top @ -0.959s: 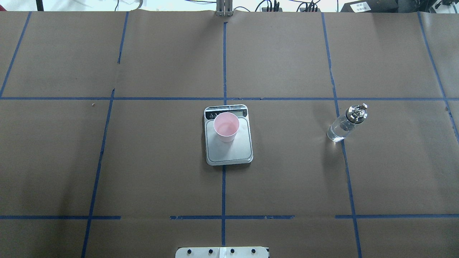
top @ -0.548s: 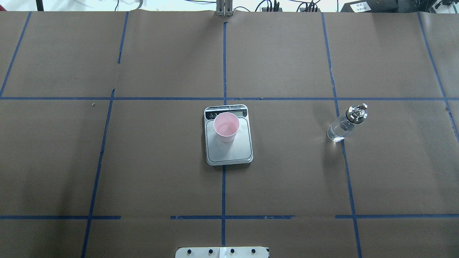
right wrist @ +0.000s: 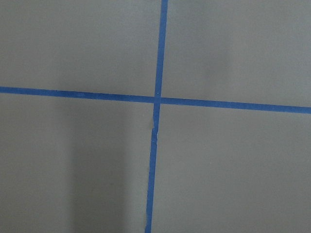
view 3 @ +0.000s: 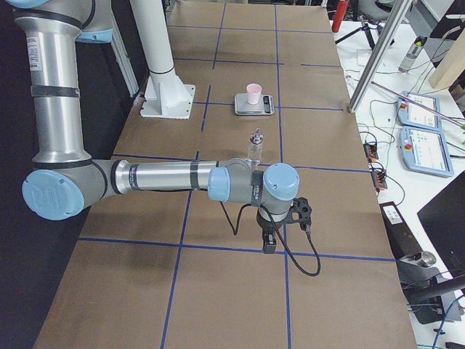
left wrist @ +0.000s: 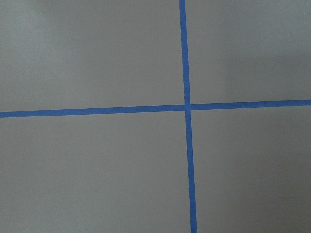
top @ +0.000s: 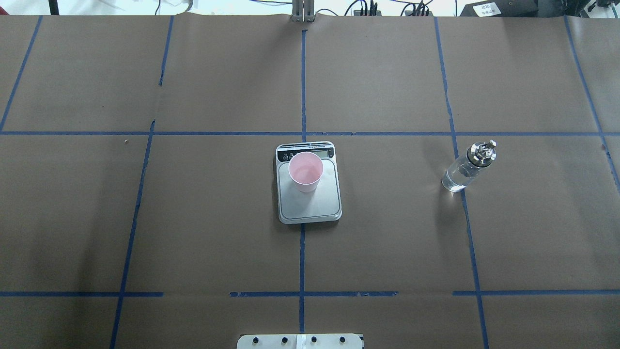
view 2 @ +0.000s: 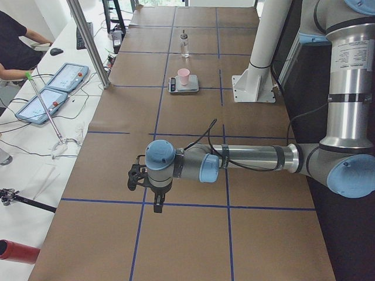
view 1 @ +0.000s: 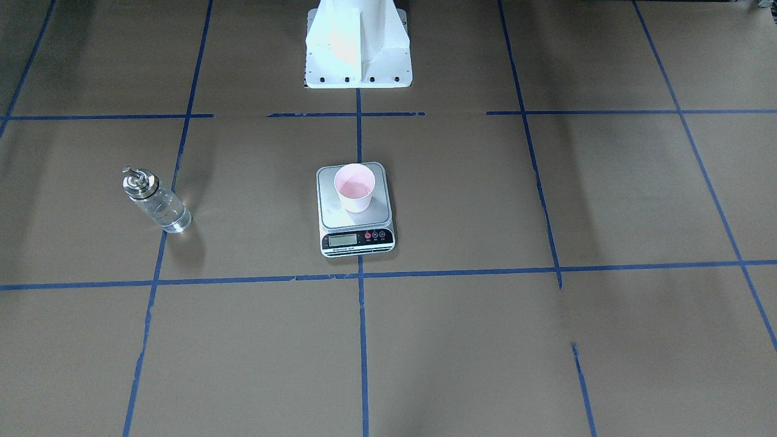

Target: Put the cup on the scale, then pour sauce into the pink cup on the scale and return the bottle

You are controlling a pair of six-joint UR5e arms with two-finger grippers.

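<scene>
The pale pink cup [top: 305, 170] [view 1: 356, 187] stands upright on the scale [top: 315, 203] [view 1: 331, 209] at the table's middle, toward the display end of the silver platform. Standing upright on the brown paper to the robot's right is the clear bottle [top: 465, 169] [view 1: 156, 203] with its silver pourer, and clear sauce [top: 454, 180] shows in its lower part. Neither arm touches them. My left gripper [view 2: 157, 204] hangs over the table's left end and my right gripper [view 3: 268, 241] over the right end. These side views do not show whether they are open or shut. Both wrist views show only paper and tape.
Blue tape lines cross the brown paper cover. The white robot base [view 1: 358, 54] [top: 300, 341] stands at the near middle edge. A person [view 2: 17, 50] sits beside two tablets [view 2: 50, 91] past the far side. Cables and boxes line that edge.
</scene>
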